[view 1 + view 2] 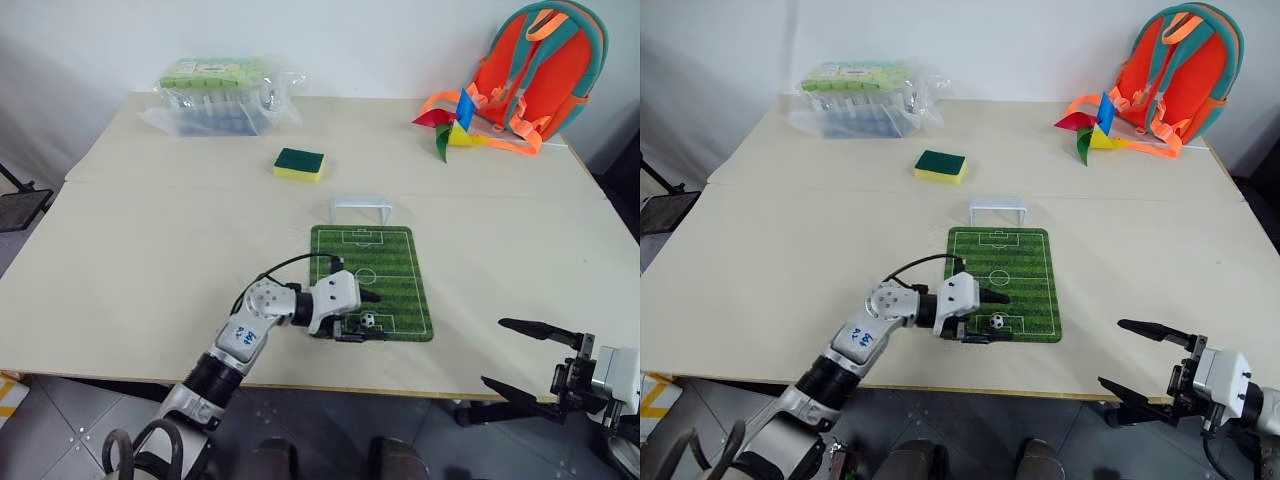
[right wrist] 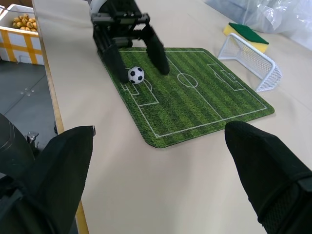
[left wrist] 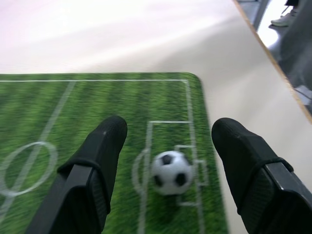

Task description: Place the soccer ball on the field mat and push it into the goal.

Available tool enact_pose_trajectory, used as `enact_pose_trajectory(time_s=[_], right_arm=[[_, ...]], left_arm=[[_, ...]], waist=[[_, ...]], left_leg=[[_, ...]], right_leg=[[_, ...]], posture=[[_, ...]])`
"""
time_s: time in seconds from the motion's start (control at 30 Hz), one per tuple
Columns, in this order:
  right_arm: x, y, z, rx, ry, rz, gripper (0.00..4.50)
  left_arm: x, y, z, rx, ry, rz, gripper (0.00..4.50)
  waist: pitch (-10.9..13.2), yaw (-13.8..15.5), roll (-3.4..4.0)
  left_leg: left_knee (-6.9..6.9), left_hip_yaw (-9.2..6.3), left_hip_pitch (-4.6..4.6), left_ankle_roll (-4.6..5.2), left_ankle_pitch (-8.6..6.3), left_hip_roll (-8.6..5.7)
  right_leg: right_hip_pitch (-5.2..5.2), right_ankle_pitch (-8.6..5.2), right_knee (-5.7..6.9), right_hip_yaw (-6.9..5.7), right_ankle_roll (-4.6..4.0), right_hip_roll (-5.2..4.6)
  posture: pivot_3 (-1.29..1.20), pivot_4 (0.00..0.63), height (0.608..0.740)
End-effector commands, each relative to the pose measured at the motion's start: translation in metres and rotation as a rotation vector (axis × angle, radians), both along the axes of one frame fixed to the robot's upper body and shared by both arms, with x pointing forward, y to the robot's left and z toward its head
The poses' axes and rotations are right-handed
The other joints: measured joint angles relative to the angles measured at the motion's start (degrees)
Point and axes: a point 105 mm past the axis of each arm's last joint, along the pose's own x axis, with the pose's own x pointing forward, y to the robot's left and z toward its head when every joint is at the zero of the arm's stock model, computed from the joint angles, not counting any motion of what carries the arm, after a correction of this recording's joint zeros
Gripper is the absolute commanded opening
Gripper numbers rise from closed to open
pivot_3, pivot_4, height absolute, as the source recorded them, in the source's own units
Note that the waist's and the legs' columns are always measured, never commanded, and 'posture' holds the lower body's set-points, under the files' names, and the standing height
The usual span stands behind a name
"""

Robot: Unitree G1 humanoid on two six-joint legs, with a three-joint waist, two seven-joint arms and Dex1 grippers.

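At near end of the field mat, by the penalty box closest to the robot, the soccer ball is sitting on the turf w/ the left gripper straddling it, jaws standing apart and not touching it. Placing step looks done; push step is coming up. Next move, I'd judge: getting behind the ball and nudging it straight down the mat toward the goal at far end. Right gripper is hanging off the surface edge, jaws wide apart, empty.

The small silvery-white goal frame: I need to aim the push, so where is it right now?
In the left eye view the small silvery-white goal frame stands on the table just beyond the striped green field mat's far end, with the green-and-yellow sponge further back to its left.
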Motion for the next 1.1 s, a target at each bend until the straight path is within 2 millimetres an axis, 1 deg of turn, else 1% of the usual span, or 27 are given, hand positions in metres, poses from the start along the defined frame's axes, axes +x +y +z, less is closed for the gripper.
enact_pose_trajectory(time_s=[0.03, 0.13, 0.2, 0.23, 0.3, 0.4, 0.47, 0.53, 0.57, 0.6, 0.7, 0.77, 0.93, 1.1], right_arm=[[-0.002, 0.001, 0.0, 0.008, -0.01, 0.005, 4.5], [-0.001, 0.0, 0.001, 0.011, -0.017, 0.006, 4.5], [0.001, -0.002, 0.006, 0.031, -0.042, -0.006, 4.5], [0.003, -0.004, 0.009, 0.048, -0.05, -0.023, 4.5], [0.004, -0.005, 0.01, 0.048, -0.055, -0.025, 4.5], [0.003, -0.005, 0.01, 0.037, -0.053, -0.016, 4.5], [0.002, -0.006, 0.01, 0.032, -0.052, -0.015, 4.5], [0.002, -0.007, 0.01, 0.027, -0.052, -0.017, 4.5], [0.003, -0.007, 0.01, 0.026, -0.052, -0.018, 4.5], [0.002, -0.007, 0.01, 0.022, -0.051, -0.019, 4.5], [-0.002, -0.011, 0.008, 0.002, -0.04, -0.021, 4.5], [-0.003, -0.013, 0.009, -0.006, -0.037, -0.028, 4.5], [-0.006, -0.014, 0.01, -0.009, -0.032, -0.042, 4.5], [-0.009, -0.012, 0.009, -0.001, -0.037, -0.061, 4.5]], left_arm=[[-0.007, 0.015, 0.022, -0.042, -0.076, -0.032, 3.31], [-0.015, 0.042, 0.023, -0.013, -0.09, -0.046, 3.31], [-0.024, 0.06, 0.02, -0.001, -0.075, -0.049, 3.31], [-0.028, 0.066, 0.019, -0.01, -0.059, -0.043, 3.12], [-0.037, 0.072, 0.018, -0.038, -0.024, -0.031, 2.71], [-0.054, 0.073, 0.007, -0.055, 0.048, -0.026, 1.78], [-0.063, 0.069, 0.0, -0.06, 0.08, -0.036, 1.05], [-0.065, 0.06, -0.003, -0.09, 0.109, -0.033, 0.33], [-0.065, 0.057, -0.003, -0.101, 0.119, -0.03, 0.05], [-0.064, 0.051, -0.004, -0.118, 0.126, -0.031, 0.05], [-0.054, 0.022, -0.007, -0.163, 0.142, -0.012, 0.05], [-0.047, 0.008, -0.012, -0.146, 0.159, 0.007, 0.05], [-0.041, -0.008, -0.013, -0.113, 0.169, 0.0, 0.05], [-0.031, -0.012, -0.016, -0.085, 0.164, 0.02, 0.05]], waist=[[0.0, 0.0, 0.01], [0.0, -0.3, 0.03], [0.0, -0.4, 0.05], [0.0, -0.3, 0.05], [0.0, -0.2, 0.06], [0.0, 0.2, 0.06], [0.0, 0.2, 0.06], [0.0, 0.3, 0.06], [0.0, 0.3, 0.06], [0.0, 0.3, 0.06], [0.0, 0.6, 0.06], [0.0, 0.8, 0.05], [0.0, 0.6, 0.09], [0.0, 0.6, 0.09]], left_leg=[[0.0, 0.0, 0.0, 0.0, 0.0, 0.0], [-0.02, 0.0, 0.03, 0.0, 0.0, 0.01], [-0.06, 0.03, 0.07, 0.0, 0.0, 0.03], [-0.06, 0.06, 0.09, 0.0, 0.0, 0.03], [-0.05, 0.08, 0.11, 0.0, 0.0, 0.03], [0.0, 0.07, 0.1, 0.02, -0.01, 0.02], [0.0, 0.07, 0.1, 0.03, -0.03, 0.02], [-0.02, 0.07, 0.11, 0.03, -0.03, 0.02], [-0.01, 0.08, 0.12, 0.03, -0.03, 0.02], [0.0, 0.11, 0.12, 0.03, -0.03, 0.02], [0.04, 0.13, 0.13, 0.04, -0.03, 0.01], [0.06, 0.15, 0.13, 0.04, -0.03, 0.0], [-0.04, 0.24, 0.19, 0.04, -0.03, 0.01], [0.02, 0.27, 0.18, 0.05, -0.03, 0.01]], right_leg=[[0.0, 0.0, 0.0, 0.0, 0.0, 0.0], [0.0, 0.0, 0.01, 0.0, 0.0, 0.0], [0.0, 0.0, 0.01, 0.04, 0.0, 0.01], [0.0, 0.0, 0.01, 0.07, 0.0, 0.01], [0.0, 0.0, 0.02, 0.11, 0.0, 0.0], [0.03, 0.01, 0.03, 0.13, 0.01, -0.01], [0.04, 0.01, 0.02, 0.13, 0.01, -0.01], [0.03, 0.01, 0.02, 0.13, 0.01, 0.01], [0.03, 0.01, 0.03, 0.13, 0.01, 0.0], [0.03, 0.02, 0.03, 0.15, 0.01, 0.0], [0.05, 0.04, 0.02, 0.19, 0.02, 0.0], [0.06, 0.06, 0.02, 0.2, 0.03, 0.0], [0.03, 0.06, 0.01, 0.25, 0.02, 0.03], [0.04, 0.07, 0.0, 0.3, 0.03, 0.02]], posture=[[0.0, 0.15, 0.74], [0.0, 0.15, 0.74], [0.0, 0.15, 0.74], [0.0, 0.15, 0.74], [0.0, 0.15, 0.74], [0.0, 0.15, 0.74], [0.0, 0.15, 0.74], [0.0, 0.15, 0.74], [0.0, 0.15, 0.74], [0.0, 0.15, 0.74], [0.0, 0.15, 0.74], [0.0, 0.15, 0.74], [0.0, 0.15, 0.74], [0.0, 0.15, 0.74]])
